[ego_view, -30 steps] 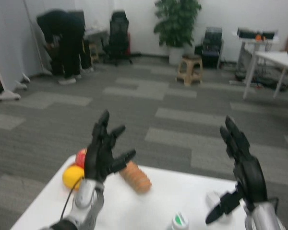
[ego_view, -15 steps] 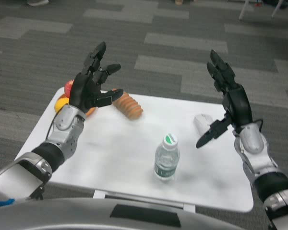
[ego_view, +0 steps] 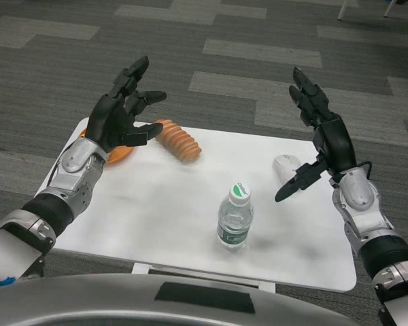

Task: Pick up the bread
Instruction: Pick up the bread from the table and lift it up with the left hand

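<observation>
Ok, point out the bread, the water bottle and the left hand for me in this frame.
bread point(ego_view: 179, 140): head view, middle of the ridged loaf.
water bottle point(ego_view: 234, 221): head view, on the labelled body below the green cap.
left hand point(ego_view: 117, 120): head view, on the palm, fingers spread, holding nothing.

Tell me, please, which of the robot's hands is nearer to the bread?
Left. The left hand hovers open just beside the bread, at its left end, while the right hand is raised open across the table, beyond the water bottle.
</observation>
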`<control>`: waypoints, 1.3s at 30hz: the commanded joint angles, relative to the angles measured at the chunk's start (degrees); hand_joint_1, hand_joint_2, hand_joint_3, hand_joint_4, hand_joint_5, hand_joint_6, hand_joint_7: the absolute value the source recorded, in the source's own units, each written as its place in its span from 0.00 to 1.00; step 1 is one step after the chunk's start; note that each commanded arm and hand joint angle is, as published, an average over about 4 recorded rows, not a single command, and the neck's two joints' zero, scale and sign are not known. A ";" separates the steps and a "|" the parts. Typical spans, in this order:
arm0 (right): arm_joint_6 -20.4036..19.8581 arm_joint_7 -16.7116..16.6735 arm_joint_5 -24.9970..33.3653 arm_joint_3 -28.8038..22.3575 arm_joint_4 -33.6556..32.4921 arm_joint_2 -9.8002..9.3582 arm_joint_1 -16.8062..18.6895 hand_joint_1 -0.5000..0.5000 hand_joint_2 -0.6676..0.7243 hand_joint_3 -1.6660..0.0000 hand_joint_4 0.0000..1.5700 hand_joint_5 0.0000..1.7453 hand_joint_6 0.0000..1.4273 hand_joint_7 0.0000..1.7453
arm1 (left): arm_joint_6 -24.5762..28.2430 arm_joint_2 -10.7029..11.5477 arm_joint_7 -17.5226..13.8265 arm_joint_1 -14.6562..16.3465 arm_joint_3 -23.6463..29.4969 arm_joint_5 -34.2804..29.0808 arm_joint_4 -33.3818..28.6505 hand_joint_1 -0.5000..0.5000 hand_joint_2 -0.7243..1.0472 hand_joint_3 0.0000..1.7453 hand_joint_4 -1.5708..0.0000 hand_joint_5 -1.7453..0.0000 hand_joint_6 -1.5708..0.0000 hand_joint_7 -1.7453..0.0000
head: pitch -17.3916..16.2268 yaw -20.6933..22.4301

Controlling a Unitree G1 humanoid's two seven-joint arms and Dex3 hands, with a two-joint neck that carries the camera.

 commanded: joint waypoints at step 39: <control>0.51 0.52 0.28 2.28 2.41 -0.87 0.41 0.05 0.64 1.00 0.00 0.00 0.00 0.00 | 30.37 2.98 -4.50 -16.53 -1.15 47.42 -7.53 1.00 0.99 0.55 1.00 0.10 1.00 0.92 | 2.87 5.21</control>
